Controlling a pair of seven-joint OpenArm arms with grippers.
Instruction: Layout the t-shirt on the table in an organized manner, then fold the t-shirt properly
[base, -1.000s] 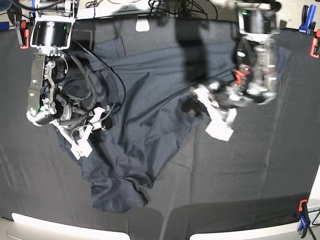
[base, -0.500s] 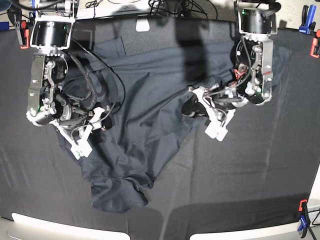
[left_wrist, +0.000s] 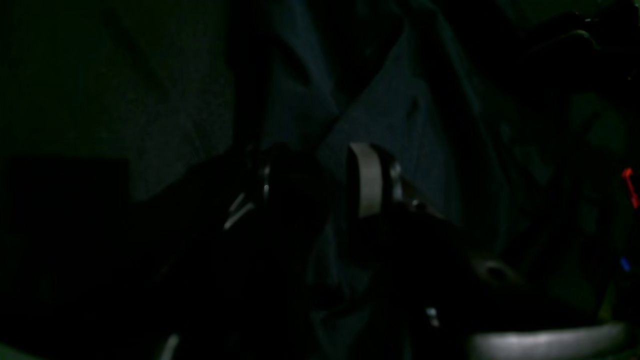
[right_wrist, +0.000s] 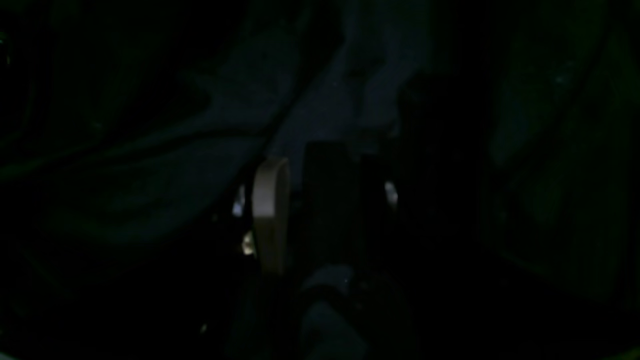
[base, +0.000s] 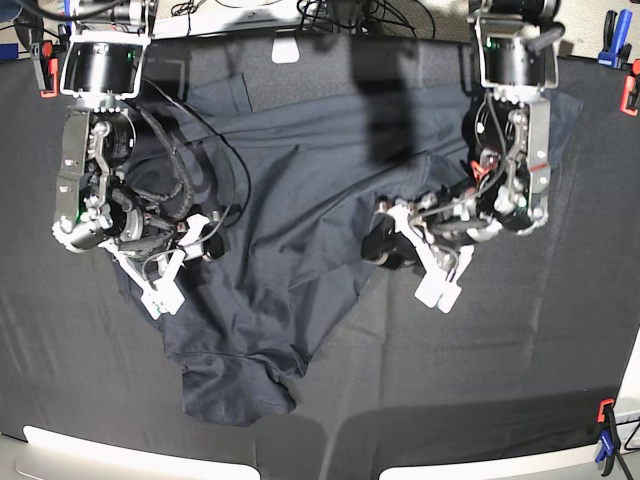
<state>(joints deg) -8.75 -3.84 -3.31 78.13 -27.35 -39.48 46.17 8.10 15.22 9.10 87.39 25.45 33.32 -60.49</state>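
Note:
The dark navy t-shirt (base: 300, 200) lies crumpled on the black table (base: 520, 360), spread from the back edge down to a bunched end at the front left. My left gripper (base: 412, 262) hangs low at the shirt's right edge, its fingers apart. In the dim left wrist view its pale finger (left_wrist: 367, 180) stands clear of the dark one, with shirt cloth (left_wrist: 395, 110) just beyond. My right gripper (base: 180, 262) rests over the shirt's left edge with its fingers part open. The right wrist view is very dark; one pale finger (right_wrist: 270, 210) shows against cloth folds (right_wrist: 320, 100).
Red clamps (base: 45, 75) (base: 630, 95) and a blue clamp (base: 610, 40) hold the tablecloth at the back corners. Another clamp (base: 605, 440) sits at the front right. Cables and a white block (base: 285, 50) lie along the back edge.
My left arm has moved a little toward the front, its gripper still at the shirt's right edge. The right arm has not moved.

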